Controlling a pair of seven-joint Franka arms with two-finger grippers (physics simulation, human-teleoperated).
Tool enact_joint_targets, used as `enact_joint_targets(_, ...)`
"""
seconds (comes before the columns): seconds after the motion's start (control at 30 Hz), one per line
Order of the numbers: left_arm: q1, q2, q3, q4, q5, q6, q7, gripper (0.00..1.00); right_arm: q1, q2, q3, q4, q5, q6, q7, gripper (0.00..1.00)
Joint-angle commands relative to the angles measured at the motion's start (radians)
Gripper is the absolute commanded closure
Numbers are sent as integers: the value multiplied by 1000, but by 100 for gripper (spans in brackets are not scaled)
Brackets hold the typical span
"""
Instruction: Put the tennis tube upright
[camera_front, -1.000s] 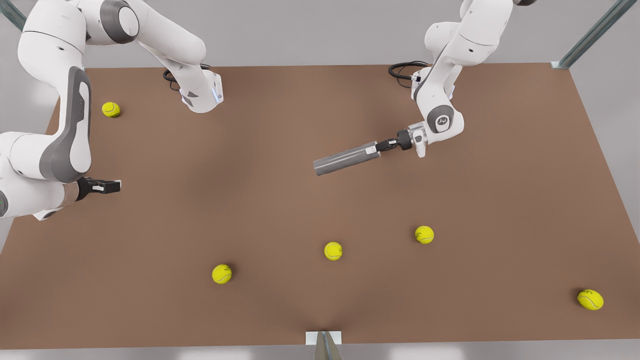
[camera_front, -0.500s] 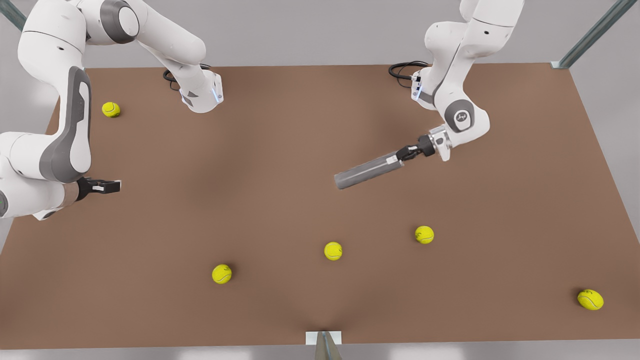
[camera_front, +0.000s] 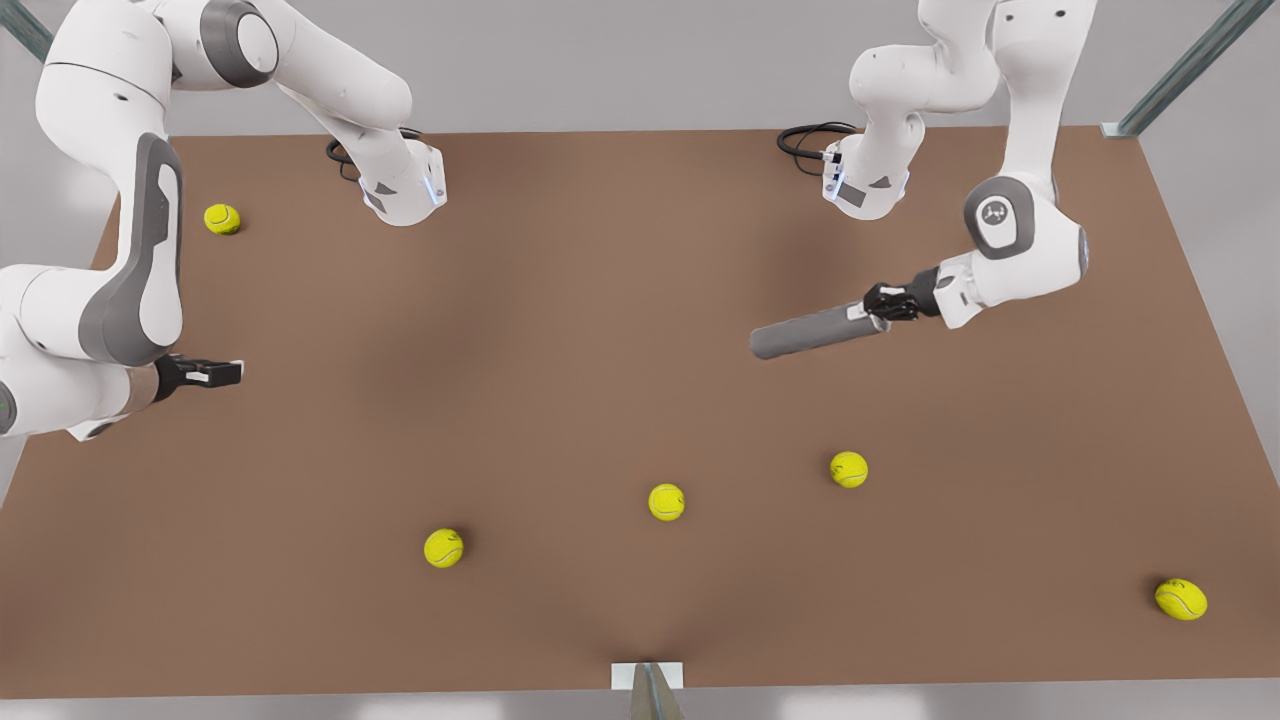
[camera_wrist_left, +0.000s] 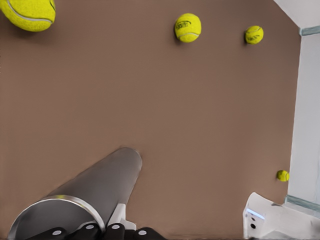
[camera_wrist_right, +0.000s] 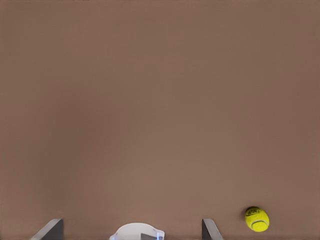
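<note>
Nearest, four balls (camera_front: 666, 501) dot the brown table (camera_front: 560, 400), leaving broad bare ground mid-table. Farther back, toward the front view's right, the left gripper (camera_front: 878, 303) pinches the tube (camera_front: 808, 331) by its rimmed end, nearly level above the surface. Across the table, the right gripper (camera_front: 232, 372) waits by the edge, fingers spread.

Tennis tube (camera_front: 815, 331): slim grey cylinder, pale rim at its gripped end, held nearly horizontal, right of centre in the front view.
</note>
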Motion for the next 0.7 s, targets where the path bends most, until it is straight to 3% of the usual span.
enact_joint_targets(0.0,4,0,3,1,112,-2,0,79,0,-1,0,0,0,0,0,0)
enact_joint_targets(0.1,4,-1,9,16,128,-22,0,79,0,-1,0,0,-1,2,0,0)
enact_joint_targets(0.37,4,0,69,184,446,-203,-107,79,0,1,0,0,-1,0,0,0)
enact_joint_targets(0.67,-1,3,41,323,690,-249,-319,79,0,-1,0,2,-1,2,0,0)
